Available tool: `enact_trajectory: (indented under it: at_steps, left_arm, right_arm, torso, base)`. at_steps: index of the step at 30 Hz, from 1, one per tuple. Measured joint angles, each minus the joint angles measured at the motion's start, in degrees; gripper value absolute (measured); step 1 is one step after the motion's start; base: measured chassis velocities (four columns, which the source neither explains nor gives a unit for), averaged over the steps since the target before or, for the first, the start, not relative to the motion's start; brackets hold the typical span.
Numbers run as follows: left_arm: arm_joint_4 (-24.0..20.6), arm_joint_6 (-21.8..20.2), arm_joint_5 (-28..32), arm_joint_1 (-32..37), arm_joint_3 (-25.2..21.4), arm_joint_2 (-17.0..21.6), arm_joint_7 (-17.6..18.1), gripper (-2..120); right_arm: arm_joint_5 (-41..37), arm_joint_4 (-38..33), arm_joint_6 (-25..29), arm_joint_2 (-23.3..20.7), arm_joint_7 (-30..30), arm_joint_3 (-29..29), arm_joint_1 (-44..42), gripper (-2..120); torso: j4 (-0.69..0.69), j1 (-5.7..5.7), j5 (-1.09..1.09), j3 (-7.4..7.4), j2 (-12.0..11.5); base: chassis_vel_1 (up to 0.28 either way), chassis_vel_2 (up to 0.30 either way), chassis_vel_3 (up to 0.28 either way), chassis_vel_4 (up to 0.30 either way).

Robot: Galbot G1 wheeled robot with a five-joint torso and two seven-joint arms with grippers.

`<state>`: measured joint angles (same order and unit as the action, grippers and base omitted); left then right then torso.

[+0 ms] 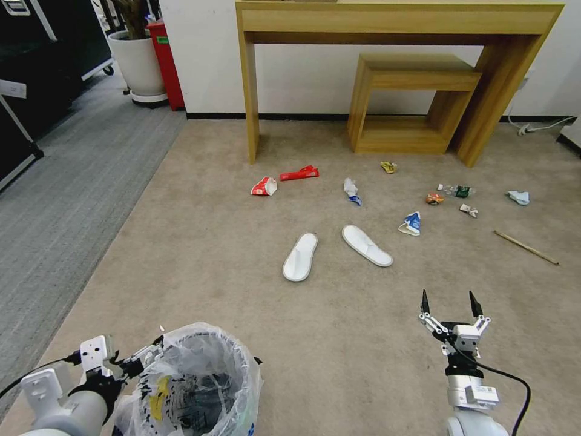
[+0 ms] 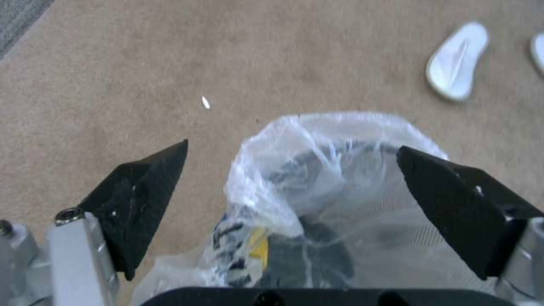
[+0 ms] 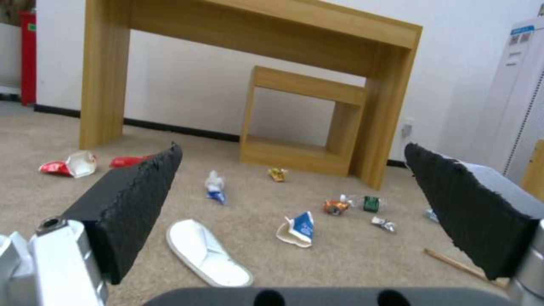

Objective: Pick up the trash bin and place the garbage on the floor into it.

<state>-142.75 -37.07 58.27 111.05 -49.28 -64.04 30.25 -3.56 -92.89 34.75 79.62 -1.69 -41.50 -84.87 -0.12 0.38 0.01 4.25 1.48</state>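
The bin point(image 1: 193, 381) sits at the near left, lined with a crumpled clear bag point(image 2: 317, 170) that spills over its rim; the left end effector point(image 1: 130, 362) is at the bin's left edge, and the left wrist view shows its fingers point(image 2: 142, 199) spread, one outside the bag on the carpet side and the other over the bin mouth, with the bagged rim between them; whether they touch the rim cannot be told. The right end effector point(image 1: 448, 303) hangs at the near right above the floor point(image 1: 200, 266), its fingers point(image 3: 130, 204) spread wide and holding nothing. The garbage lies on the beige floor beyond both arms: two white slippers point(image 1: 301, 257) side by side near the centre, toes apart; a red-white wrapper point(image 1: 264, 186) and a red wrapper point(image 1: 299, 174) farther off at the left, near the leg of the tall wooden table point(image 1: 399, 18); a white-blue wrapper point(image 1: 351, 191) in the middle; a blue-white wrapper point(image 1: 411, 223) just right of the slippers; a small yellow scrap point(image 1: 388, 166) before the low shelf point(image 1: 417, 97); a bottle point(image 1: 457, 191) with a green label, an orange scrap point(image 1: 434, 198) and a small white scrap point(image 1: 468, 210) clustered at the right; a pale tissue point(image 1: 519, 197) farther right; a wooden stick point(image 1: 525, 247) lying aslant at the near right.
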Motion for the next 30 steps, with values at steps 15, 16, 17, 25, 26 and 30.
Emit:
enact_trajectory:
  at_steps: [15,16,17,25,26,30]
  left_arm:
    - [4.0,1.0,-7.5,2.0,4.6,3.6,-1.4,98]
    - [4.3,1.0,-7.3,2.2,4.6,4.3,-1.0,98]
    - [4.2,0.8,-6.0,2.8,4.4,5.1,-0.3,98]
    - [6.5,0.3,-4.0,3.4,5.1,8.0,1.5,98]
    - [6.8,0.3,-4.0,3.3,5.9,8.0,1.7,98]
    - [7.8,0.3,-3.7,2.2,8.1,7.8,1.7,98]
  right_arm:
    - [-1.1,0.5,-0.1,-0.7,0.2,-0.4,0.4,100]
    - [-1.2,0.5,-0.1,-0.7,0.3,-0.5,0.4,100]
    - [-1.3,0.5,-0.1,-0.7,0.3,-0.6,0.3,100]
    - [-1.4,0.1,-0.1,-0.3,0.3,-0.9,-0.1,100]
    - [-1.3,0.0,0.0,-0.3,0.3,-0.9,-0.2,100]
    - [-1.2,-0.1,0.1,-0.1,0.3,-1.1,-0.5,100]
  torso:
    - [0.00,0.00,-0.01,0.00,0.0]
    - [-0.01,0.00,-0.02,0.00,0.0]
    - [-0.01,0.00,-0.01,0.00,0.0]
    - [-0.01,0.00,-0.01,0.00,0.0]
    - [0.00,0.00,-0.02,0.00,0.0]
    - [-0.01,0.00,-0.02,0.00,0.0]
  base:
    - [0.000,0.000,0.000,0.000]
    - [0.000,0.000,0.000,0.000]
    - [0.000,0.000,0.000,0.000]
    - [0.000,0.000,0.000,0.000]
    - [0.000,0.000,0.000,0.000]
    - [0.000,0.000,0.000,0.000]
